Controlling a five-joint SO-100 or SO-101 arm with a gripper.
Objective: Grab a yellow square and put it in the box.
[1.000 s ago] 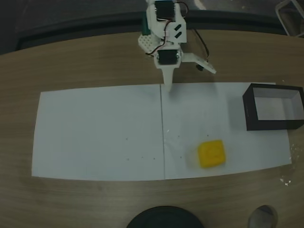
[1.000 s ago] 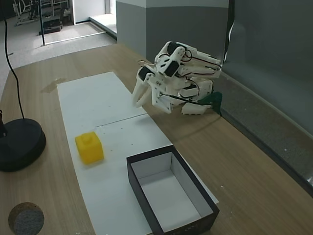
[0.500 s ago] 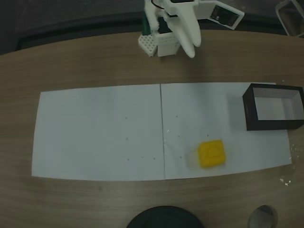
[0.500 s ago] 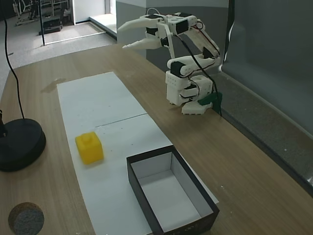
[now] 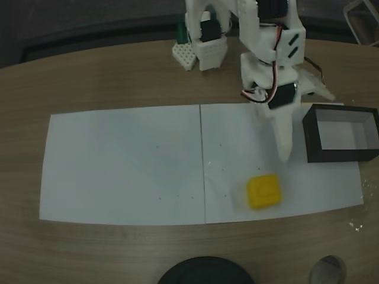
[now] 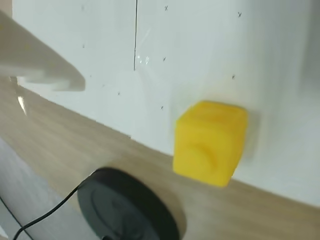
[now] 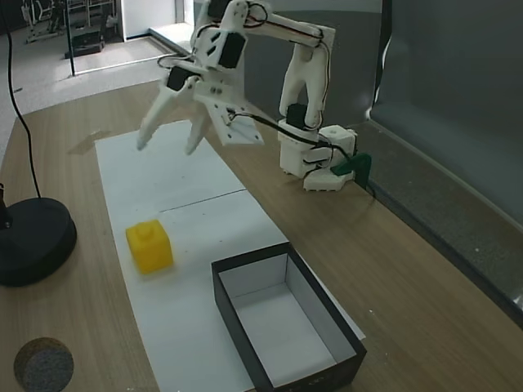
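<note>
One yellow square (image 7: 149, 246), one box (image 7: 245, 309), one parted gripper (image 7: 168, 144) above paper (image 7: 155, 171)

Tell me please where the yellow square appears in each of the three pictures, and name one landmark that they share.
In a fixed view from above: the yellow square lies right of centre, low on the white paper.
In the wrist view: the yellow square sits right of centre, at the paper's edge.
In a fixed view from the side: the yellow square is at left of centre.
Shared landmark: the black round base, near the block.
</note>
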